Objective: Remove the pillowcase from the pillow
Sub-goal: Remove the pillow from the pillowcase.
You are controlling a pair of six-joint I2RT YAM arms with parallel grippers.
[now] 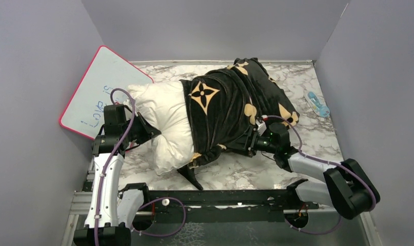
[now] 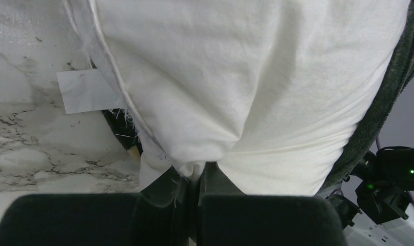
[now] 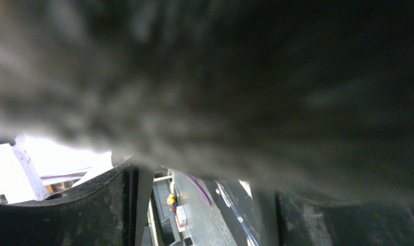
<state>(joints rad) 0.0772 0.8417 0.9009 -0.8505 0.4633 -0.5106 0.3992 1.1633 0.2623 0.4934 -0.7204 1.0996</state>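
Note:
The off-white pillow lies across the marble table, its left half bare. The black pillowcase with tan flower motifs covers its right half, bunched up. My left gripper is at the pillow's left edge. In the left wrist view it is shut on a pinch of the pillow fabric, near a small white tag. My right gripper sits against the pillowcase's near right side. In the right wrist view it stands open, and the blurred dark pillowcase hangs just over its fingertips.
A pink-rimmed whiteboard leans against the left wall. A small blue object lies at the right of the table. Grey walls close in the left, back and right. A black rail runs along the near edge.

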